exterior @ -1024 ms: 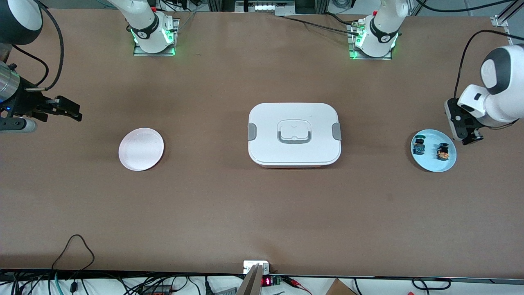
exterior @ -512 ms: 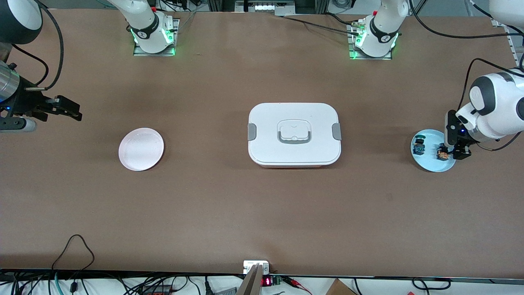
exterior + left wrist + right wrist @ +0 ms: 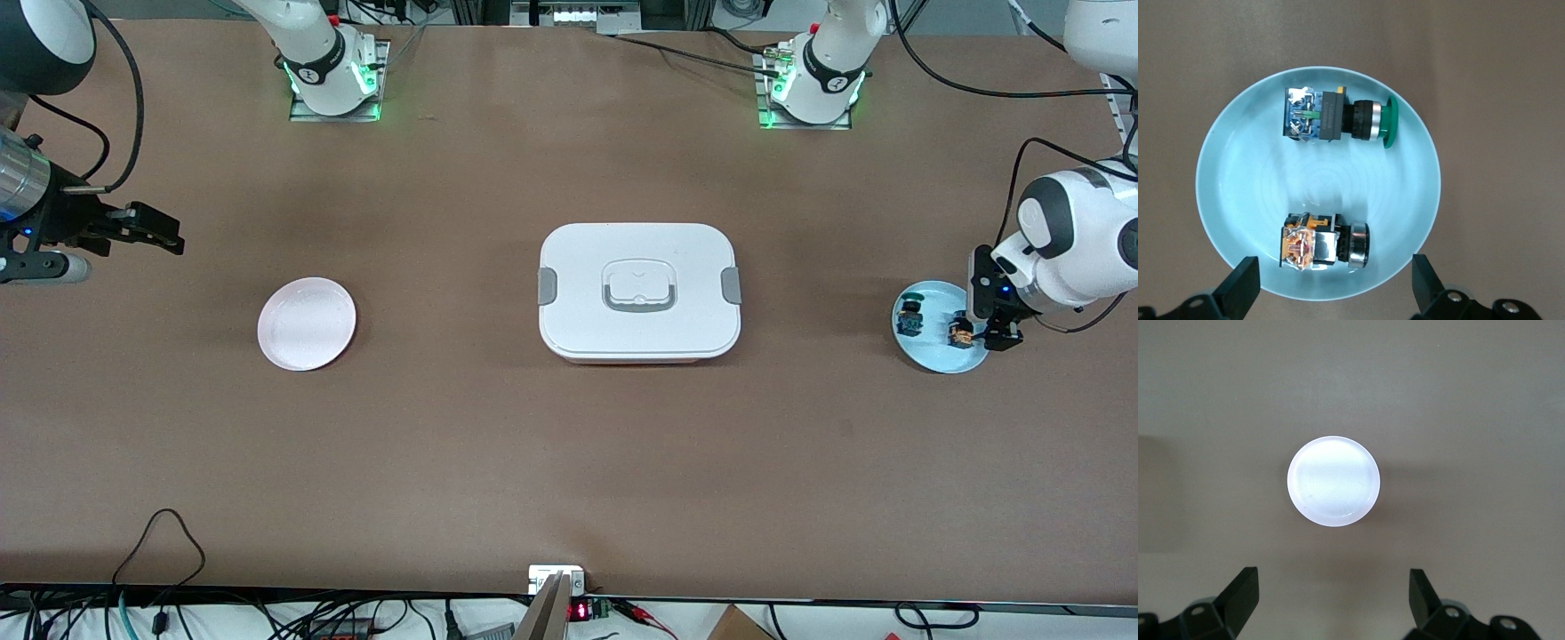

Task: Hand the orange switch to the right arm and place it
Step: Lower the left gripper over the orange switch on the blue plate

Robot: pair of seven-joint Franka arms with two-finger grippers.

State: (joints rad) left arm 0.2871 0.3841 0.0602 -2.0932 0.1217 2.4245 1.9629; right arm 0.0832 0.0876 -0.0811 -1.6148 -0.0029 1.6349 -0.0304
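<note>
- Now the left gripper (image 3: 989,327) hangs over the blue plate (image 3: 929,356) at the frame's right edge, fingers (image 3: 1245,283) spread wide, gripping nothing
- The orange switch (image 3: 1323,241) lies on that plate beside a green switch (image 3: 1338,117), apart from it
- The right gripper (image 3: 151,229) waits at the upper left, fingers (image 3: 1241,593) parted, above the table near a white plate (image 3: 307,323)
- A white lidded box (image 3: 638,292) sits at the centre

even, bright overhead light fills the table (image 3: 569,444) — shadows are soft and faint, a pale one under the white box (image 3: 638,292). green lamps glow at both arm bases. the white plate (image 3: 1333,481) glares almost blank in the right wrist view; the blue plate (image 3: 1231,220) shows a mild sheen — both wrist views stay sharp.
</note>
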